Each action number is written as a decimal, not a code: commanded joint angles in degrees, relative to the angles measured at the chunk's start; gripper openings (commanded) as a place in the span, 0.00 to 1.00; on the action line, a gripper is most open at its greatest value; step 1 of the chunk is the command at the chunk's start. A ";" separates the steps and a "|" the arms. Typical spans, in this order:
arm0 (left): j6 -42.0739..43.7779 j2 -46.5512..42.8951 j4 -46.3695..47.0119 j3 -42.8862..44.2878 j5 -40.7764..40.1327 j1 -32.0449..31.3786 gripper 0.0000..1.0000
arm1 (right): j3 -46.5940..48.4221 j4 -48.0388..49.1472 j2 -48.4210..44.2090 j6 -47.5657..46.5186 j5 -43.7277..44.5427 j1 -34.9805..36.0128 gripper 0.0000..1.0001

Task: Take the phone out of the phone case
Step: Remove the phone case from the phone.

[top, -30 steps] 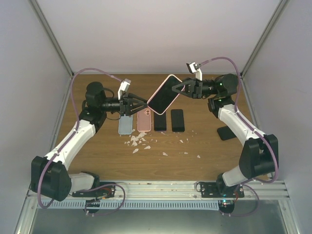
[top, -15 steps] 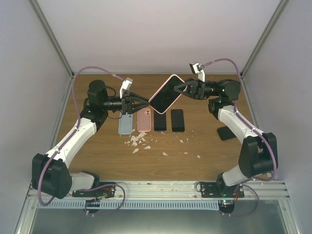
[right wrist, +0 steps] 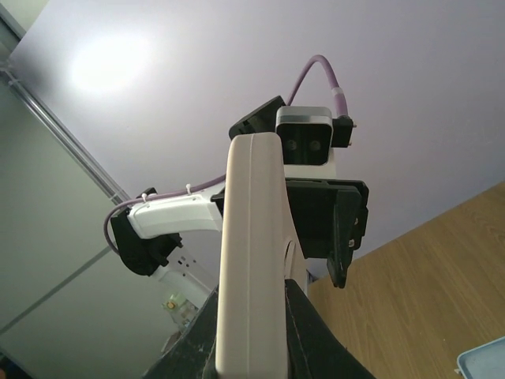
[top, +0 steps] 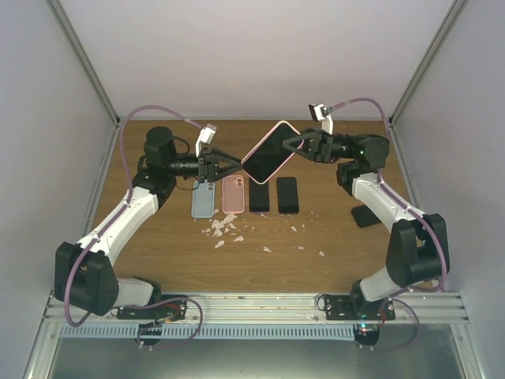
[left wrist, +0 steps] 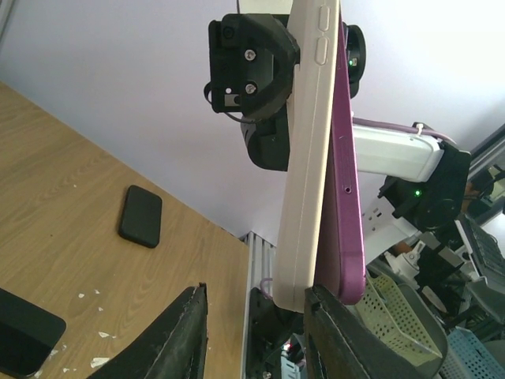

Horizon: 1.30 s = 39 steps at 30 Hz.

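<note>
The phone [top: 268, 155], dark screen up in a pale pink phone case [top: 282, 125], hangs tilted above the back of the table. My right gripper [top: 286, 144] is shut on its upper right end; in the right wrist view the cream case edge [right wrist: 251, 237] fills the space between the fingers of the right gripper [right wrist: 251, 294]. My left gripper [top: 235, 166] is at the lower left corner, open. In the left wrist view a cream layer [left wrist: 304, 197] and a purple layer [left wrist: 347, 221] part at that corner. The cream corner is between the left gripper [left wrist: 256, 290] fingers, and the right fingertip [left wrist: 317, 294] touches the seam.
On the wooden table under the phone lie a pale blue case [top: 203, 203], a pink case [top: 233, 194] and two black phones [top: 259, 195] [top: 287, 194] in a row. White scraps [top: 225, 227] are scattered in front. A black object [top: 364, 215] lies at the right.
My left gripper has stayed at the phone's lower corner and its jaws have narrowed. The right gripper has carried the phone slightly to the right.
</note>
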 commanded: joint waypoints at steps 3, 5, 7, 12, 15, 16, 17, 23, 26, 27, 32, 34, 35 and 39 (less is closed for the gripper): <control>-2.94 3.84 1.61 -0.35 -9.81 0.17 0.34 | -0.13 9.35 -1.35 6.42 2.02 6.78 0.01; -4.02 4.04 3.05 -0.43 -9.33 0.14 0.33 | -0.08 9.44 -0.84 6.48 2.19 7.63 0.00; -5.60 4.14 4.81 -0.65 -8.69 0.01 0.33 | 0.19 9.72 -0.33 6.67 2.40 8.32 0.00; -7.57 4.07 9.62 -1.62 -6.25 -1.11 0.33 | 0.56 11.34 1.31 8.10 2.96 9.65 0.00; -7.87 4.03 9.96 -2.00 -6.10 -1.80 0.33 | 0.74 12.70 1.80 8.84 3.38 10.18 0.01; -8.18 4.12 10.02 -2.05 -6.26 -1.84 0.33 | 0.86 13.21 1.86 8.98 3.46 10.35 0.00; -8.77 4.34 10.41 -2.17 -6.27 -1.79 0.33 | 0.90 13.61 1.83 9.10 3.45 10.52 0.01; -12.33 5.69 13.28 -2.64 -6.44 -1.92 0.33 | 0.90 15.67 2.07 9.59 3.50 11.70 0.00; -13.71 6.05 14.90 -2.75 -5.99 -2.19 0.33 | 1.23 15.61 2.29 9.33 3.58 12.15 0.01; -13.69 6.16 14.99 -2.66 -6.02 -2.40 0.33 | 1.32 15.61 2.35 9.29 3.60 12.23 0.01; -13.52 5.91 15.59 -2.55 -5.72 -3.55 0.34 | 1.47 17.17 3.48 10.14 4.11 13.06 0.01; -13.62 5.95 15.76 -2.46 -5.67 -3.73 0.34 | 1.82 17.29 3.92 10.11 4.14 13.63 0.00; -13.69 5.99 15.86 -2.39 -5.58 -3.90 0.34 | 1.99 17.14 4.21 9.98 4.15 13.77 0.01; -14.30 6.03 17.44 -2.38 -4.60 -4.87 0.34 | 1.77 15.90 5.07 9.03 4.16 14.10 0.01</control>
